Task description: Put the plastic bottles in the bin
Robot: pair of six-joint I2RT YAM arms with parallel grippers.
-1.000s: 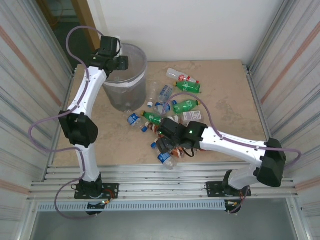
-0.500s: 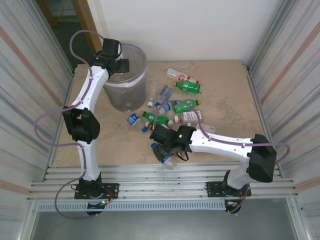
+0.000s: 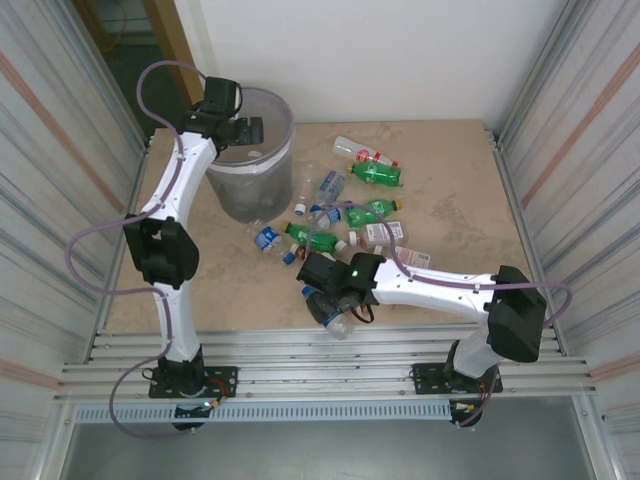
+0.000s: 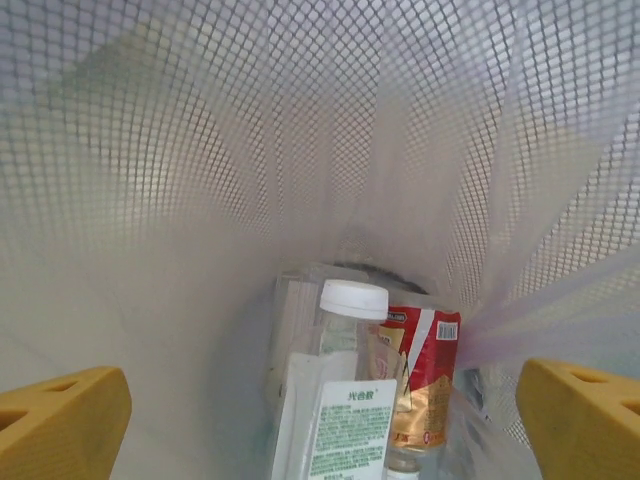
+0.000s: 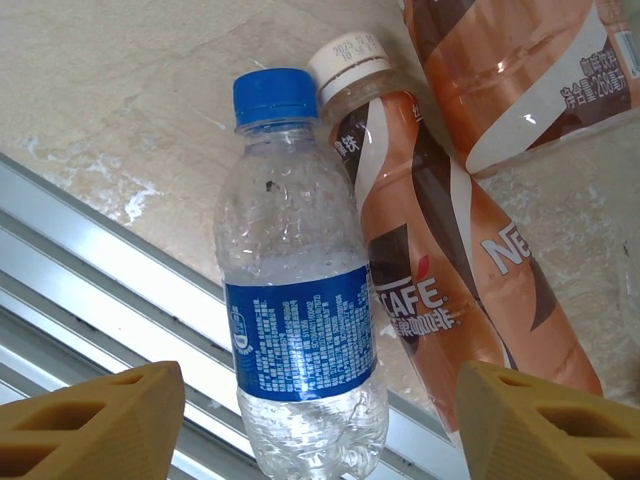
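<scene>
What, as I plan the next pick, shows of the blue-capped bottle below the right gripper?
The blue-capped bottle is clear, dimpled plastic with a blue label, cap on. It lies on its side at the table's near edge, base over the rails, between the right gripper's open fingers, untouched. A brown coffee bottle lies alongside, seemingly touching.

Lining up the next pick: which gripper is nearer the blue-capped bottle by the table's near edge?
Right. The right gripper hangs over the blue-capped bottle, a finger on each side; the left gripper is far off, above the bin.
</scene>
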